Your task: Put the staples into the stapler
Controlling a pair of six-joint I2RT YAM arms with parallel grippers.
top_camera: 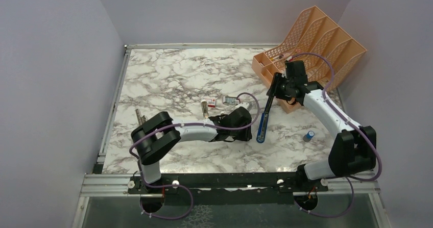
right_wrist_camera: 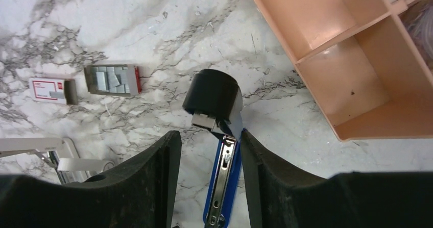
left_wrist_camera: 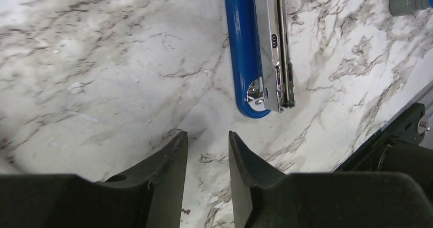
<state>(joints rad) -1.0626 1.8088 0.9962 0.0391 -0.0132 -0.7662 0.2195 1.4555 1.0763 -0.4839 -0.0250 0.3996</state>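
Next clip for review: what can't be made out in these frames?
white object: right wrist view, cut off by the left edge; top view, mostly behind the left arm.
staples: right wrist view, too small to count the strips.
stapler: left wrist view, far end cut by the top edge.

Tbl [top_camera: 173, 75] grey-veined marble; stapler [right_wrist_camera: 30, 145] blue and black; organiser [top_camera: 327, 39] peach.

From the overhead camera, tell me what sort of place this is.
Probably a lab test cell dressed as a desk: a marble-pattern tabletop boxed in by plain walls, with a peach mesh file organizer and an open staple box on it.
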